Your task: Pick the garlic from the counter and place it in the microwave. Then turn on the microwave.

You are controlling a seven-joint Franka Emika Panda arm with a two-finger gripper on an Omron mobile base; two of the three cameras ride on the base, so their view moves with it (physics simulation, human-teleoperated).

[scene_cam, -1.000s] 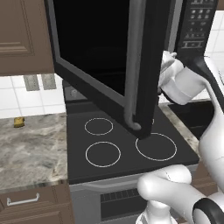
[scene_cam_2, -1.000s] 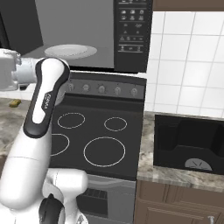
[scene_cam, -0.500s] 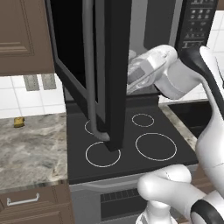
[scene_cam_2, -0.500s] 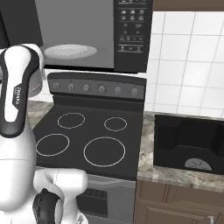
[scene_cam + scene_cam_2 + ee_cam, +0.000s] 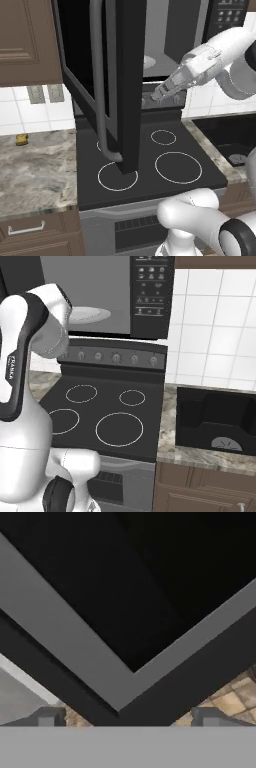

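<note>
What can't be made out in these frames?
- Garlic: whether it lies inside the large black microwave can't be told; in the left base view the open dark-windowed door and the white arm hide much of the cavity.
- Small yellow-brown block on the grey-beige marbled counter: too small to identify.
- Button labels on the panel: too small to read.

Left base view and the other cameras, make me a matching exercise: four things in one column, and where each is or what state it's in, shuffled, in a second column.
Things:
1. microwave door
2. yellow-brown block
3. gripper
4. sink

Place or state:
A. open, holding nothing
B. set into the counter, right of the stovetop
C. swung open above the stovetop
D. lying on the counter, left of the stovetop

Pairs: 1-C, 2-D, 3-A, 4-B
</note>
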